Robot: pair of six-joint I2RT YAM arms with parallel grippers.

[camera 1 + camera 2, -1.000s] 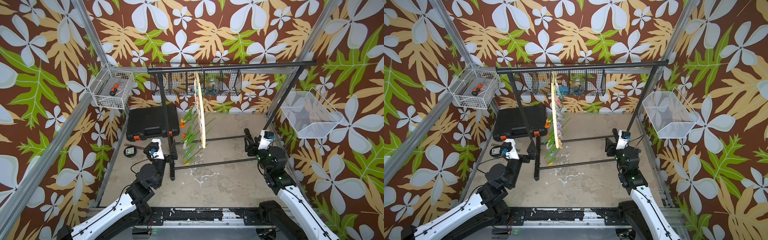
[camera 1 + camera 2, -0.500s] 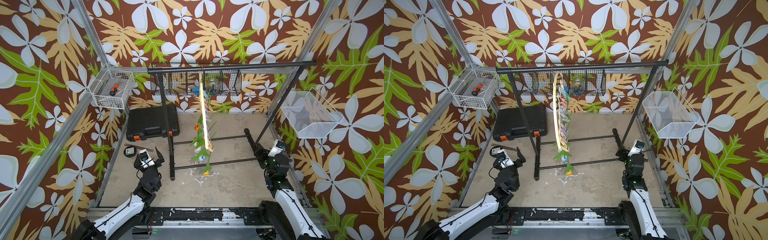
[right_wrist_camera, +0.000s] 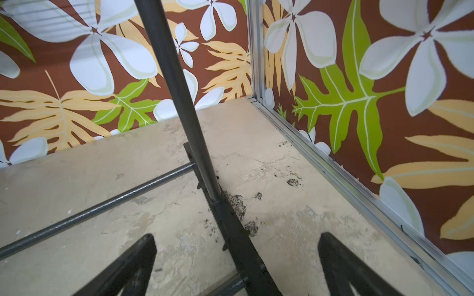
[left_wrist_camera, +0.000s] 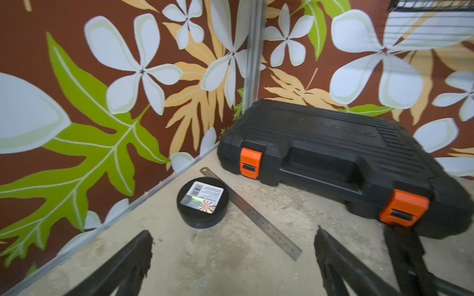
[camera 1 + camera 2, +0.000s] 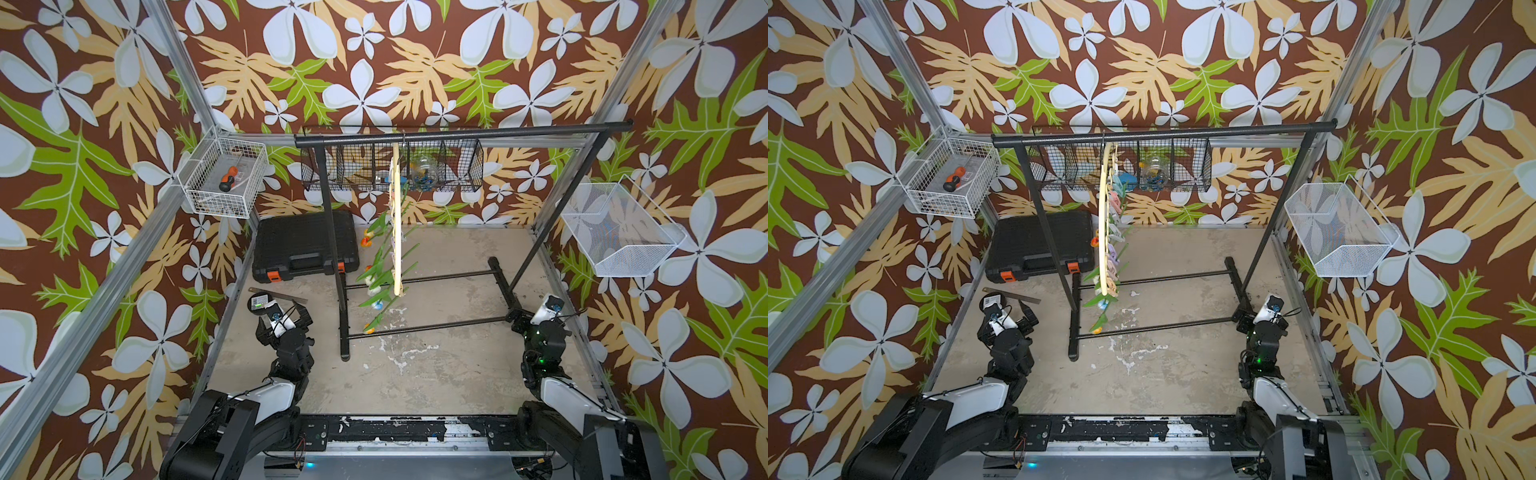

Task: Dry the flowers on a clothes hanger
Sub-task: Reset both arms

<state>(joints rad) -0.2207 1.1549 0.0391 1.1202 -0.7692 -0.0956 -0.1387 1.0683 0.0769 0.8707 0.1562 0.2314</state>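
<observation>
My left gripper [image 4: 233,238] stands wide apart and empty, and so does my right gripper [image 3: 237,238]. The left hovers near the tabletop's [image 5: 436,374] left edge, facing a round tin [image 4: 202,205], a ruler [image 4: 256,217] and the tool case [image 4: 333,159]. The right sits by the right edge, at the garment rack's [image 3: 179,77] foot.

The clothes hanger [image 5: 397,232] hangs from the rack's top bar, well apart from both and between them, a little nearer my left, I judge. Its long axis runs from back edge toward front. The flowers [image 5: 380,266] are clipped along it, heads down.

A second ago both arms reached in close. Now they have withdrawn, my right fingers have spread, and the swinging hanger has turned nearly edge-on.
</observation>
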